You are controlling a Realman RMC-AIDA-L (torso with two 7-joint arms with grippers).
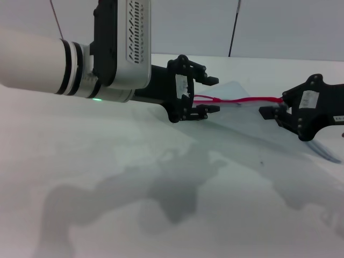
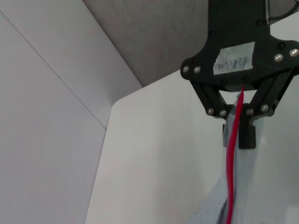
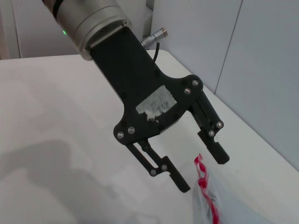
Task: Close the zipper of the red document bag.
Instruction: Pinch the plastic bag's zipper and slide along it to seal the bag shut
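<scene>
Zipper [image 1: 244, 100] pinched by right gripper [image 1: 272, 114], left gripper [image 1: 210, 94] spread, over white table [image 1: 107, 161] by grey walls.

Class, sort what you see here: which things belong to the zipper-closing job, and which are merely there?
Part of the job:
- red document bag, lifted at its red edge
- zipper
- right hand, shut on the zipper's end
- left hand, open at the other end

Merely there:
- white table
- grey wall panels
</scene>
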